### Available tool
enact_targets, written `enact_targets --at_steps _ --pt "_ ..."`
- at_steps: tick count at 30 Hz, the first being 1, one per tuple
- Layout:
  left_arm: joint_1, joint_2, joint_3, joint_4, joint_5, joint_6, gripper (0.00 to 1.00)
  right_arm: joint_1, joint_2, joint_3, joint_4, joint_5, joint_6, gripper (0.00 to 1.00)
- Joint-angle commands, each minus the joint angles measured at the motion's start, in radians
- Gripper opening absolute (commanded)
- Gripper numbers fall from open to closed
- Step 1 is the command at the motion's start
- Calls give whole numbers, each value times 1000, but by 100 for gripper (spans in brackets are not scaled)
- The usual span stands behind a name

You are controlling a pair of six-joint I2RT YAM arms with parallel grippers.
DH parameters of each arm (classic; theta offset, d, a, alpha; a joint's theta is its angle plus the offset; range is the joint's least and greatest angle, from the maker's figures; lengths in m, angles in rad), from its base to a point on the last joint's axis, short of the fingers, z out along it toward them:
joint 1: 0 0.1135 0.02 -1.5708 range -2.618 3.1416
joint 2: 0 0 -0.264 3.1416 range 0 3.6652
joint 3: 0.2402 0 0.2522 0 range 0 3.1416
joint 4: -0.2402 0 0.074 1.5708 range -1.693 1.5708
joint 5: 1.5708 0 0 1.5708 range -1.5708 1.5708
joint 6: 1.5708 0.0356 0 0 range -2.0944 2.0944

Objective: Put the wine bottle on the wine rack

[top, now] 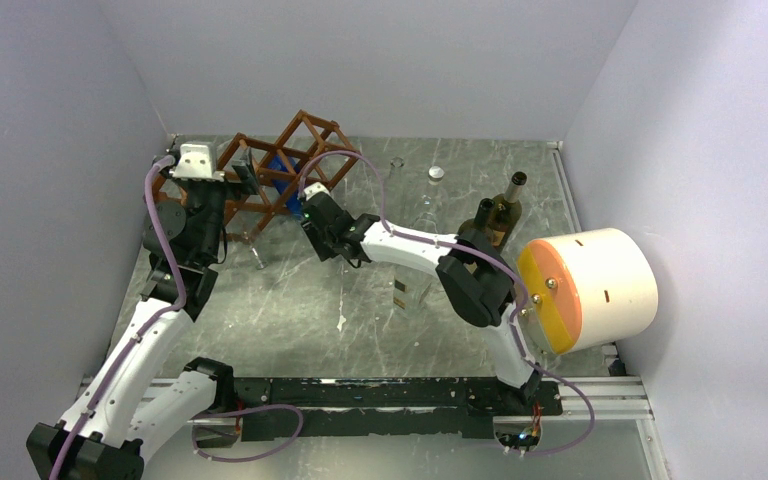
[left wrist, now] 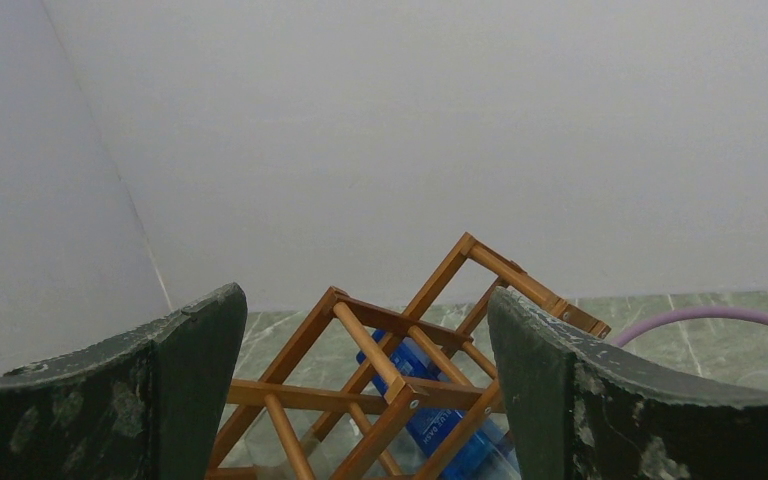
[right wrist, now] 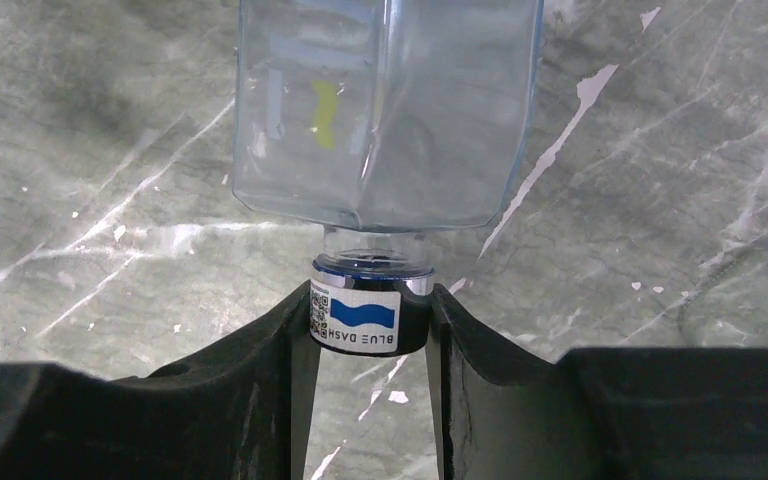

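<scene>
Blue bottle point(right wrist: 385, 110) sits in the wine rack point(left wrist: 400, 388), far left corner, right gripper point(right wrist: 368, 305) pinching a clear bottle's cap. Left gripper point(left wrist: 365, 300) spread wide

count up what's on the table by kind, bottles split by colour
wine rack: 1
blue bottle, lying in the rack: 1
dark bottles: 2
clear bottles: 2 plain to see, maybe more, too faint to tell
white roll with orange end: 1
total: 7 at least
</scene>
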Motion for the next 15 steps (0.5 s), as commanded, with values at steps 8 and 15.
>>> enact_targets --at_steps 8,15 --pt "9 -5 -9 41 26 -9 94 -17 21 72 51 -4 -11 30" --pt "9 -7 -7 41 37 -12 94 -21 -19 35 115 -39 1 49"
